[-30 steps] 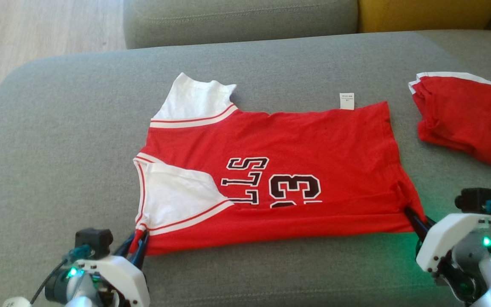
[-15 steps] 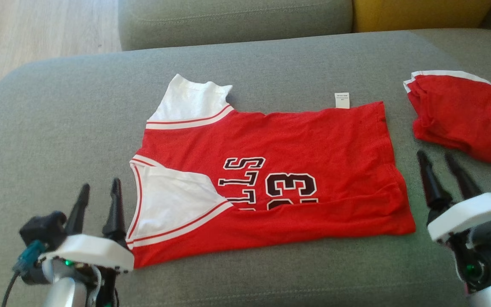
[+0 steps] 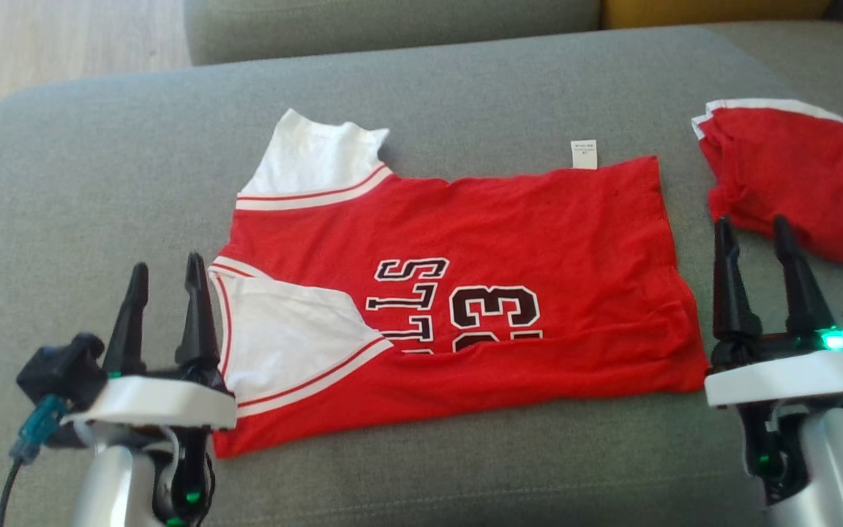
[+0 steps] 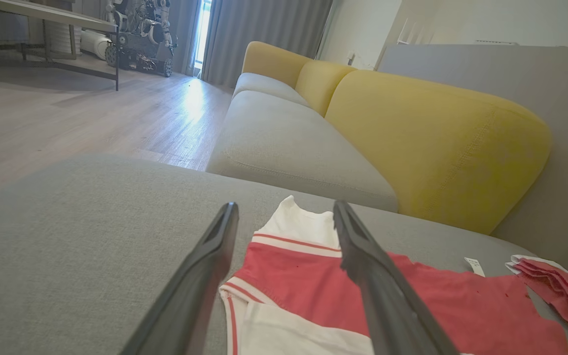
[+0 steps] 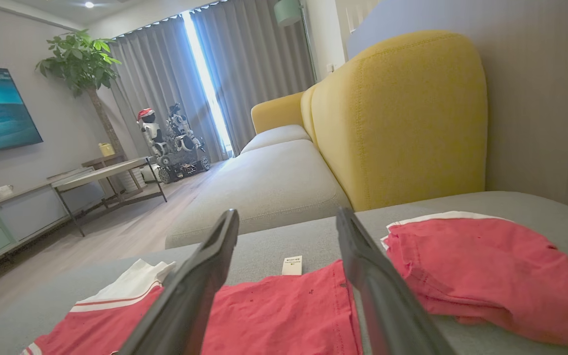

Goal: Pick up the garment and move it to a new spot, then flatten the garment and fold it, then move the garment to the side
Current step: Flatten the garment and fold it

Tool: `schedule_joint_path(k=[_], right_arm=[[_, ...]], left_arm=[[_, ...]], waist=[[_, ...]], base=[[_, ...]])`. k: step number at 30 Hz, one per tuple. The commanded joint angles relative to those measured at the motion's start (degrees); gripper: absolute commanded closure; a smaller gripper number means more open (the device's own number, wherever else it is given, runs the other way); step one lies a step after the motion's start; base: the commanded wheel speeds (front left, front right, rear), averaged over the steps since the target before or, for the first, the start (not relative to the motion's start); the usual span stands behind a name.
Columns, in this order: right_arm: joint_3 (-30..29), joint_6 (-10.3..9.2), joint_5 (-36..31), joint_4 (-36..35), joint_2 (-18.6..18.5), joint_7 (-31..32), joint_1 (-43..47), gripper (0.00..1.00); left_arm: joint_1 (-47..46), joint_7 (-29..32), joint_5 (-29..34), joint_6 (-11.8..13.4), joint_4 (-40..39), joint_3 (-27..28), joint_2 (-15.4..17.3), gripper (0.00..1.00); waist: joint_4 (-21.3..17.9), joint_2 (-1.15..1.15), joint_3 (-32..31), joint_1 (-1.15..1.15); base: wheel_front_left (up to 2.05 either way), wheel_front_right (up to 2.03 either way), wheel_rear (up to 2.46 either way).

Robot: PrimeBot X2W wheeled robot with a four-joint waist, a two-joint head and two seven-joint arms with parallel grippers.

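Two spread | left claw (image 3: pixel 165 263) beside shirt's (image 3: pixel 502 219) white end | right claw (image 3: pixel 751 222) beside hem | shirt half-folded on sofa (image 3: pixel 99 168)

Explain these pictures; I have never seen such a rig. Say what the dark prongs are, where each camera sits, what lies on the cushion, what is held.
The prongs are fingers of a two-armed robot's grippers. One picture looks down from its head: left gripper lower left, right gripper lower right. The other two look along each gripper's fingers from its wrist. On the grey cushion lies a red and white jersey, near edge folded over its lettering, and a second red garment at right. Both grippers are open, holding nothing.
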Motion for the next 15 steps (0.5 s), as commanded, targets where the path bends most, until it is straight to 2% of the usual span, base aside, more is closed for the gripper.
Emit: schedule_joint_path(k=[1, 7, 15], right_arm=[[1.2, -0.04, -0.8, -2.2, 0.1, -0.8, -0.7, 0.0], [2.2, -0.04, -3.7, -1.3, 1.6, -1.6, -2.3, 0.0], [4.6, -0.04, -5.6, -0.7, 3.3, -1.0, -6.5, 0.0]], left_arm=[[-3.4, -0.7, 0.8, -0.2, -1.9, 1.8, 0.2, 0.0], [-7.7, -0.7, 2.5, -2.0, 2.5, 1.4, 1.3, 0.0], [-19.0, 6.6, 5.0, -4.0, 11.6, -1.4, 7.9, 0.0]], waist=[[-0.3, 0.0, 0.6, 0.0], [-1.7, 0.0, 2.6, 0.0], [-5.6, 0.0, 8.0, 0.0]], base=[[0.0, 0.0, 0.0], [0.0, 0.0, 0.0], [0.0, 0.0, 0.0]])
